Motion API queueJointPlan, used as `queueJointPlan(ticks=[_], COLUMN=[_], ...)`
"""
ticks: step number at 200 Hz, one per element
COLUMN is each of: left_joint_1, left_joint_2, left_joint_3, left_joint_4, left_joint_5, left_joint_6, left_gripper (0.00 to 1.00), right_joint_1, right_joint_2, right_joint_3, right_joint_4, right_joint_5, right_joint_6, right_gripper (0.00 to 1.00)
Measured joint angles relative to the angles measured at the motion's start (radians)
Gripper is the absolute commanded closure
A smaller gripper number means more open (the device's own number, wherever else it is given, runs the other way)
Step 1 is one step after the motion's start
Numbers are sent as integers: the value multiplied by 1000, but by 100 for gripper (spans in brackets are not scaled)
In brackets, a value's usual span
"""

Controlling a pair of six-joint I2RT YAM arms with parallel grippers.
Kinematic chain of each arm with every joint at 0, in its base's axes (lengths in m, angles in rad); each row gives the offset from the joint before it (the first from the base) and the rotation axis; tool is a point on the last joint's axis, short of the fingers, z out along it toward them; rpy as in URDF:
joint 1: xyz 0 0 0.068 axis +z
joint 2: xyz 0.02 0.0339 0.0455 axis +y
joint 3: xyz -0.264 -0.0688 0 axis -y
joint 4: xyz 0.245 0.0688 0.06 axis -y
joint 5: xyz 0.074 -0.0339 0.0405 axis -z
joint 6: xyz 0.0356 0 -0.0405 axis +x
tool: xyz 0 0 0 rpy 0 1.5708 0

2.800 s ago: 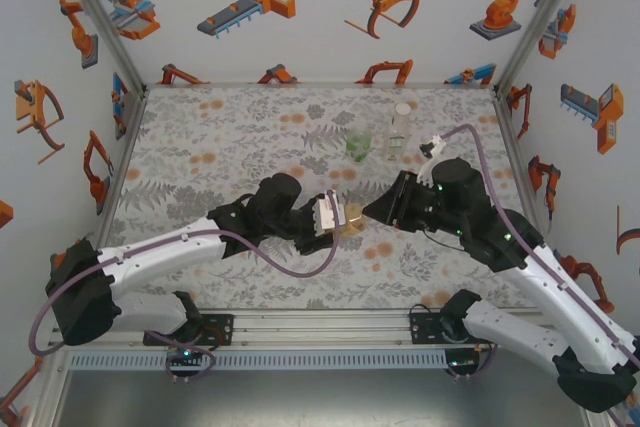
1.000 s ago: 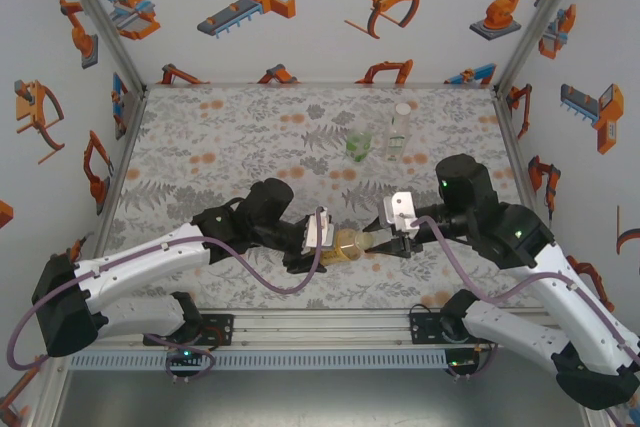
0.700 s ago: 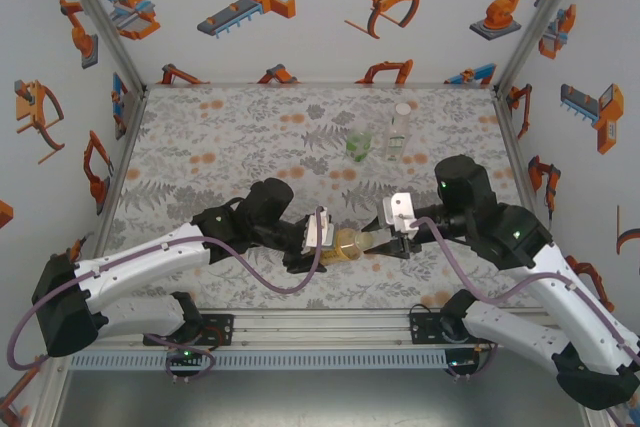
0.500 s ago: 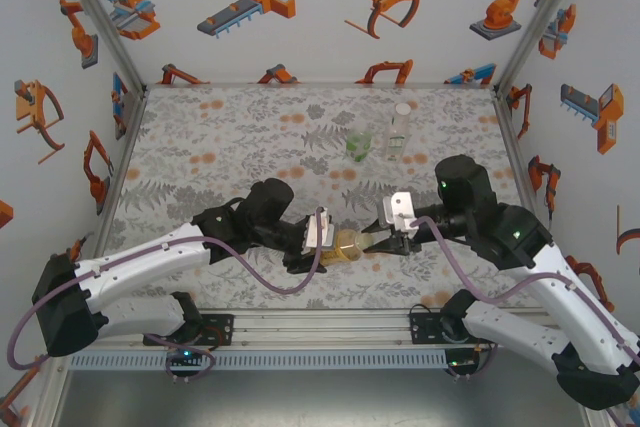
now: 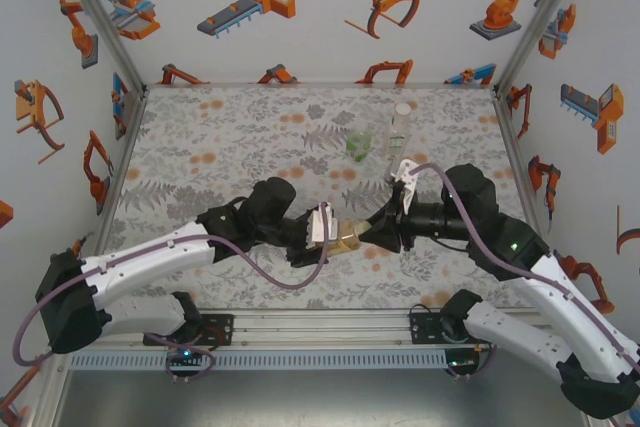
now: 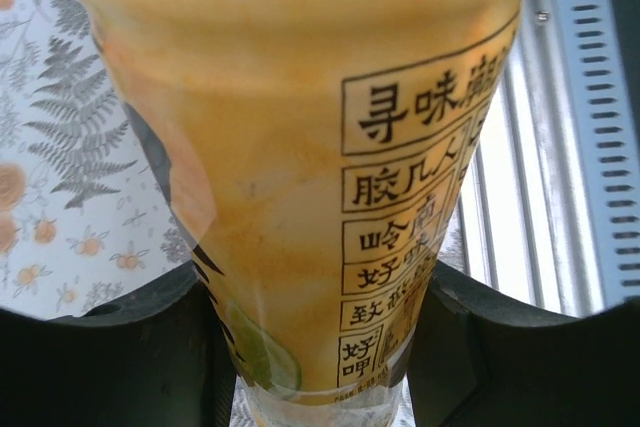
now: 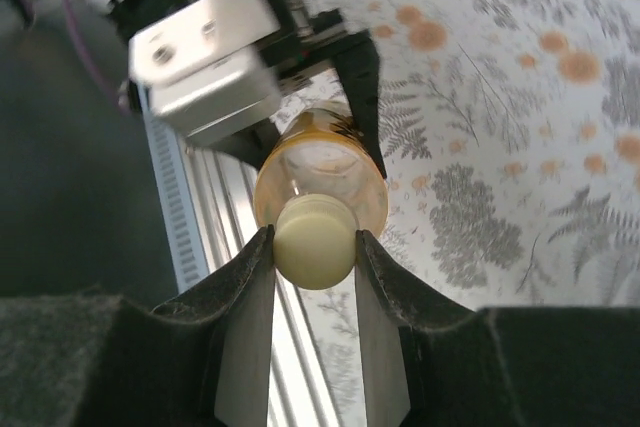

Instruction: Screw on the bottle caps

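The jaws of the left gripper (image 6: pixel 320 347) are closed tight on the body of the amber bottle (image 6: pixel 300 147), 1 finger on each side of its labelled wall. They hold it on its side above the fern-printed mat (image 5: pixel 220 137), near the front middle of the table, with its neck pointing toward the other arm. The jaws of the right gripper (image 7: pixel 313 247) are pinched on the yellowish cap (image 7: pixel 314 242), both fingers touching its rim. The cap sits in line with the bottle's shoulder, right at the mouth. We cannot tell how far it is threaded on, since the neck is hidden behind the cap. We judge that this is the screwing step for 1 of the 3 bottles, with the cap seated or nearly seated and the tightening turns not shown as finished. The green-tinted bottle (image 5: pixel 358 145) and the slim colourless bottle (image 5: pixel 399 132) stand upright just beside each other towards the back of the mat, a little right of the middle, well apart from both grippers. The slim one seems to have a pale top, but both are too small for us to say whether they are capped. We therefore count up to 2 bottles as possibly left to do.
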Motion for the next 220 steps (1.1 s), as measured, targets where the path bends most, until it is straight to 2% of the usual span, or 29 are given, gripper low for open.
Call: queueJointPlan(ticks=[33,62,103,113,134,161,208,220], left_joint_1=[0,0,-2,-2,-2,-2,-3,-3], left_joint_2=[28,45,56,56,56,56,44,35], left_joint_3=[0,0,0,0,0,0,1,1], left_joint_4=[72,106,130,135,139,148,139,126], left_joint_5=[-111,-176,-209,-212,-212,-212,-154,-136], left_joint_6=[-10,-10,-12,-13,-13,-13,-12,-9], left_gripper=[100,100,100,100,100,100,100,100], right_joint_1=[2,5,11,12,12,12,12,12], right_joint_2=[5,25,58,57,55,41,-41,-77], right_joint_3=[-1,14,49,49,49,41,27,21], right_joint_4=[-1,-44,-106,-106,-100,-72,28,48], right_joint_5=[222,359,449,456,456,441,372,356], right_joint_6=[375,649,841,857,855,796,551,474], right_gripper=[100,100,100,100,87,60,39,37])
